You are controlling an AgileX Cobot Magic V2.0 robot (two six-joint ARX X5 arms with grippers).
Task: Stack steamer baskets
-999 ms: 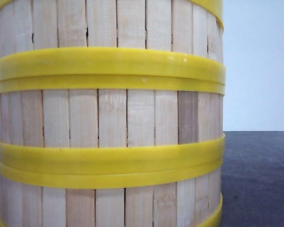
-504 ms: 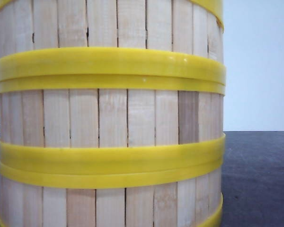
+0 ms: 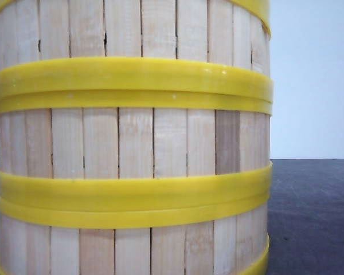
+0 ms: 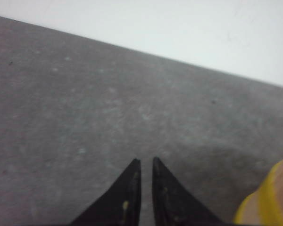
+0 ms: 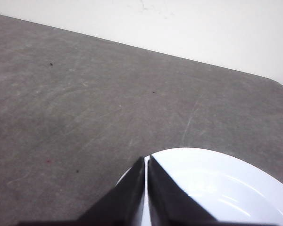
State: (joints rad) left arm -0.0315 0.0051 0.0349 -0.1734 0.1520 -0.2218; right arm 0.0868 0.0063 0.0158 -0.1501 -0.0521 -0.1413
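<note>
The steamer baskets (image 3: pixel 132 143) stand right up close in the front view, one on top of another. Three wooden walls show, with yellow rims (image 3: pixel 132 86) touching between them, so the stack looks done. I cannot see inside them, or the top one's upper edge.

The left gripper (image 4: pixel 146 162) hangs over bare gray table, its two black tips nearly together and holding nothing. A bit of one basket (image 4: pixel 269 197) sits just beside it.

The right gripper (image 5: pixel 147 160) is also pinched together and empty, over the rim of a white plate (image 5: pixel 212 183).

I think the next move is just keeping both arms away without bumping the stack. Farther off, the table (image 5: pixel 85 94) has lots of open room, up to its far edge by the pale wall (image 5: pixel 179 23).
</note>
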